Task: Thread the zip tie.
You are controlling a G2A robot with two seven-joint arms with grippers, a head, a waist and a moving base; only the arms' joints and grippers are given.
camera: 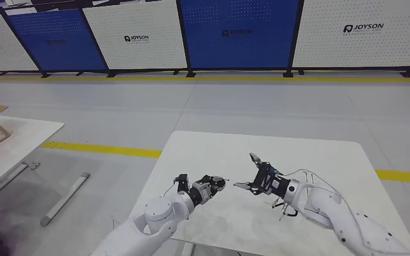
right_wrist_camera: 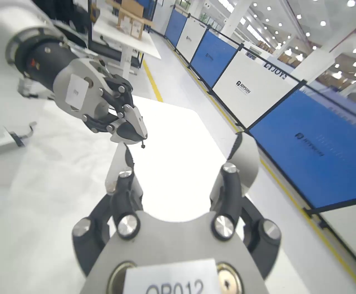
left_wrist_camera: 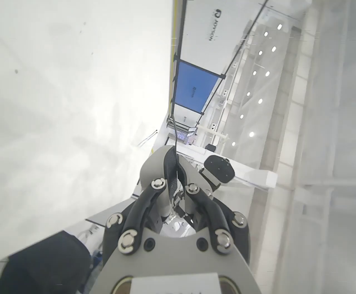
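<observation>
A thin black zip tie (left_wrist_camera: 175, 133) sticks straight out from between the shut fingers of my left gripper (left_wrist_camera: 173, 151). In the right wrist view a short end of the zip tie (right_wrist_camera: 143, 145) pokes out below the left gripper (right_wrist_camera: 136, 133). My right gripper (right_wrist_camera: 180, 142) stands open, nothing between its fingers, just in front of the left gripper's tip. From the top view the left gripper (camera: 218, 182) and the right gripper (camera: 248, 171) face each other, a small gap apart, above the near middle of the white table (camera: 301, 150). One right finger pad (left_wrist_camera: 218, 168) shows close beside the tie.
A second white table (camera: 22, 137) stands at the left across the grey floor, with cardboard boxes (right_wrist_camera: 130, 19) on a table in the right wrist view. Blue and white partition panels (camera: 237, 32) line the back. A yellow floor line (camera: 102, 149) runs past the table.
</observation>
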